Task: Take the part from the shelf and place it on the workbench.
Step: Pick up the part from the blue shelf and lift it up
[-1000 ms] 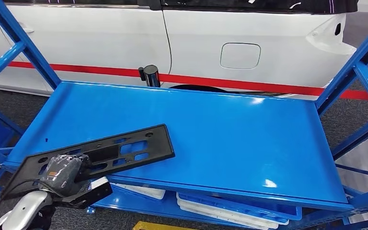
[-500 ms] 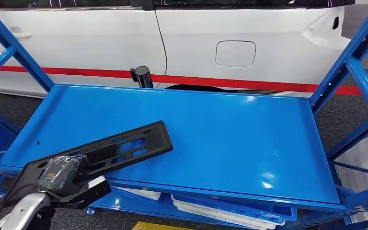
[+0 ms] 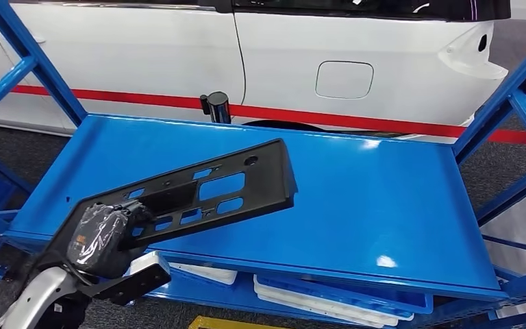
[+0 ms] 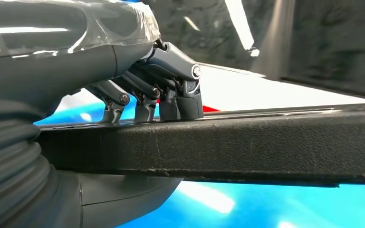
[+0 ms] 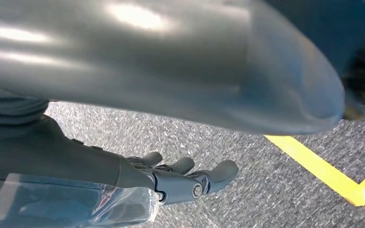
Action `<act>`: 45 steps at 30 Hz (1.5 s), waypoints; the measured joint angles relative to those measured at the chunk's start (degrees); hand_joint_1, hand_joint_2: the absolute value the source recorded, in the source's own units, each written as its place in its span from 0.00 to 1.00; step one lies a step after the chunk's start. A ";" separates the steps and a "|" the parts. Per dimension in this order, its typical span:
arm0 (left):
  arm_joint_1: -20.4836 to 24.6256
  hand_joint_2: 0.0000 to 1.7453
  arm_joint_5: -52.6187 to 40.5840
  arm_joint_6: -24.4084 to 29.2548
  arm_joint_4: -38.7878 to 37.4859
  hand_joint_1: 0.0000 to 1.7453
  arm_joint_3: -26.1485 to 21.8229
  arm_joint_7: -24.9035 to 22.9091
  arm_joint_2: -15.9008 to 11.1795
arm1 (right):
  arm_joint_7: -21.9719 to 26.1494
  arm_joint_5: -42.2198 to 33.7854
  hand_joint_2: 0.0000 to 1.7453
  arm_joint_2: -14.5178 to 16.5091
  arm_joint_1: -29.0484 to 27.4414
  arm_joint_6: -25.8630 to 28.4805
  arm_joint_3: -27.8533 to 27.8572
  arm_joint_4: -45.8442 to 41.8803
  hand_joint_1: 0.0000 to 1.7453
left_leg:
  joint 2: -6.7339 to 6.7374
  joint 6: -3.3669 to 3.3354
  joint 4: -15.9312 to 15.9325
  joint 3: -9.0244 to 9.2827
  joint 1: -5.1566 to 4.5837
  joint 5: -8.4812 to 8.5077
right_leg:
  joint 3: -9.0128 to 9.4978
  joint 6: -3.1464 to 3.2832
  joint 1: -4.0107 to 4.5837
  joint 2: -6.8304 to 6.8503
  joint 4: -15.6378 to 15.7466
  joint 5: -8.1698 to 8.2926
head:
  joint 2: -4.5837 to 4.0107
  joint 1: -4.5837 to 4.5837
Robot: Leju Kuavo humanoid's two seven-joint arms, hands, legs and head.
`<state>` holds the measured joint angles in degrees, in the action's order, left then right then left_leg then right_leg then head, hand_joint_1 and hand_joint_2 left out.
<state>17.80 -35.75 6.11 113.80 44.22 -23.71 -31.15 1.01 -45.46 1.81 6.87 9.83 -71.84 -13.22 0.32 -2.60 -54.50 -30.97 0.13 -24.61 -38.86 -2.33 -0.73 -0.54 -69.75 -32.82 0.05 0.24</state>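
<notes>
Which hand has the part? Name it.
The left hand: its fingers grip the black part by its edge over the blue shelf. The right hand hangs above the grey floor, holding nothing.

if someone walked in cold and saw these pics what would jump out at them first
Probably the long black part, gripped near its end by the left hand and held out over the front left of the bright blue shelf. Next, the white car with a red barrier belt in front of it, right behind the shelf. The right hand hangs over grey floor with yellow tape, holding nothing.
</notes>
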 joint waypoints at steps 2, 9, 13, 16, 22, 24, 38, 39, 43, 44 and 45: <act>0.11 1.00 1.98 0.41 1.24 1.00 0.49 0.88 0.88 | 0.07 -0.16 0.00 0.00 -0.06 0.03 0.00 0.00 0.00 | 0.01 -0.13 -0.02 0.07 -0.30 -0.06 | -1.92 0.10 0.03 0.00 -3.89 -0.61 | -0.01 0.02; -0.23 1.00 10.19 5.46 4.93 1.00 1.98 9.12 4.94 | 0.17 -0.32 0.00 0.02 -0.02 0.36 0.03 0.00 0.00 | -0.12 0.45 -0.29 0.15 -0.87 -0.48 | 6.07 1.17 0.46 0.01 13.33 6.97 | 0.00 -0.01; -1.16 1.00 14.52 7.68 6.66 1.00 2.79 14.08 6.97 | 0.21 -0.32 0.00 0.16 -0.01 0.57 0.05 0.00 0.00 | -0.20 1.72 -4.47 -1.74 -0.42 -3.41 | 6.19 1.93 -0.13 -0.02 13.69 7.26 | -0.01 -0.17; -2.16 1.00 18.38 8.64 7.58 1.00 3.38 17.14 8.45 | 0.21 -0.31 0.00 0.15 -0.01 0.71 0.07 0.00 0.00 | -0.21 2.85 -16.25 -7.21 0.28 -8.28 | 6.20 2.10 -0.21 0.01 13.68 7.21 | -0.01 -0.32; -4.14 1.00 26.29 11.12 8.98 1.00 3.87 24.79 11.49 | 0.34 -0.26 0.00 0.24 0.00 1.25 0.08 0.00 0.00 | -0.23 2.68 -2.07 -0.86 0.50 -0.78 | 6.58 1.52 -0.18 -0.27 13.65 6.96 | -0.01 -0.32; -4.97 1.00 28.83 11.73 9.10 1.00 3.98 27.03 12.61 | 0.44 -0.24 0.00 0.31 0.01 1.35 0.09 0.00 0.00 | -0.30 2.15 -0.21 -0.13 0.04 -0.54 | 6.55 0.95 -0.13 -0.30 13.70 6.92 | -0.01 -0.30; -9.72 1.00 47.30 9.35 6.04 1.00 4.85 40.38 18.50 | 1.23 -0.79 0.00 0.66 0.03 2.44 0.11 0.00 0.00 | -0.33 0.89 -0.13 0.38 -0.16 -0.56 | 6.28 0.07 -0.34 -0.05 12.17 6.10 | -0.01 -0.07; -9.83 1.00 47.77 9.19 5.67 1.00 4.93 40.76 18.72 | 1.25 -0.83 0.00 0.72 0.01 2.47 0.11 0.00 0.00 | -0.33 1.15 -0.24 0.29 -0.24 -0.63 | 6.60 0.29 -0.23 -0.10 13.06 6.13 | -0.01 -0.09; -10.16 1.00 48.80 8.95 4.61 1.00 5.17 42.07 19.40 | 1.29 -1.12 0.00 0.99 -0.06 2.70 0.14 0.00 0.00 | -0.31 1.99 -2.79 -0.78 0.15 -2.35 | 6.57 1.36 -0.27 -0.16 13.25 6.43 | -0.01 -0.18; -10.19 1.00 48.81 8.97 4.47 1.00 5.19 42.25 19.49 | 1.31 -1.21 0.00 1.03 -0.02 2.77 0.15 0.00 0.00 | -0.31 2.32 -5.84 -2.14 0.24 -4.00 | 6.61 1.53 -0.33 -0.15 13.27 6.44 | -0.01 -0.23; -10.23 1.00 48.79 8.98 4.32 1.00 5.21 42.35 19.57 | 1.32 -1.27 0.00 1.05 -0.01 2.82 0.16 0.00 0.00 | -0.30 2.62 -9.97 -4.02 0.31 -5.92 | 6.61 1.65 -0.31 -0.12 13.27 6.42 | -0.01 -0.28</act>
<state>7.57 13.04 15.09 118.12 49.43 18.63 -11.58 2.33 -46.73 2.87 6.85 12.65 -71.68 -13.22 0.01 0.02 -64.47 -34.99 0.44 -30.54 -32.25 -0.68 -1.05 -0.66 -56.49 -26.40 0.04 -0.04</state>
